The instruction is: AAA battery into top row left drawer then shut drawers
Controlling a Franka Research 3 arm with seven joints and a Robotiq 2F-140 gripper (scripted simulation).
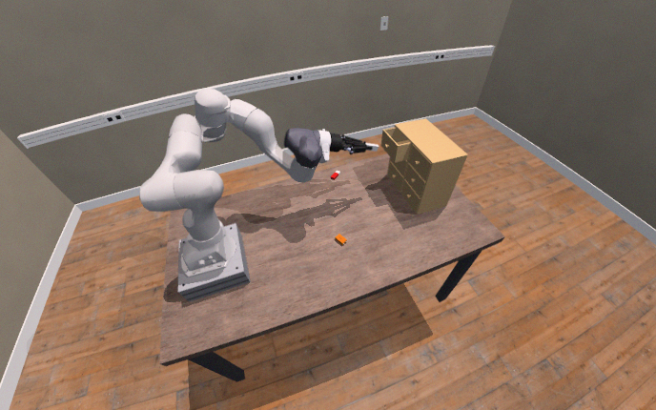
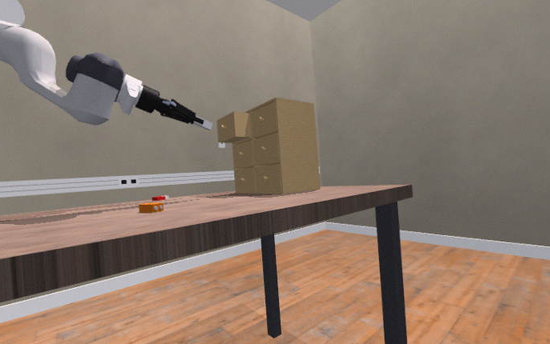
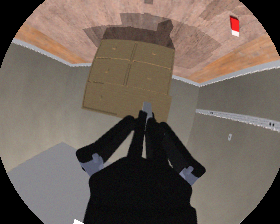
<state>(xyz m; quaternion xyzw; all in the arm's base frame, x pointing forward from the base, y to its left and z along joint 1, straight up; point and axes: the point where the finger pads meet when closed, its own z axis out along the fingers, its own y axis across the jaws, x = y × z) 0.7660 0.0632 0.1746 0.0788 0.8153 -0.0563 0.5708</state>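
The wooden chest (image 1: 424, 162) stands upright at the far right of the table, with two columns of drawers; it also shows in the exterior view (image 2: 276, 147) and the wrist view (image 3: 128, 79). Its top-row left drawer (image 1: 394, 142) (image 2: 233, 126) is pulled partway out, and most of its inside is hidden. My gripper (image 1: 371, 146) (image 2: 205, 124) is shut and empty, held in the air level with that drawer's front and a short way from it; the wrist view shows its closed fingers (image 3: 147, 111). I cannot make out an AAA battery for certain.
A small red and white object (image 1: 335, 174) lies on the table below my wrist (image 2: 158, 198) (image 3: 235, 26). A small orange block (image 1: 340, 239) (image 2: 151, 207) lies nearer the table's middle. The other drawers are shut.
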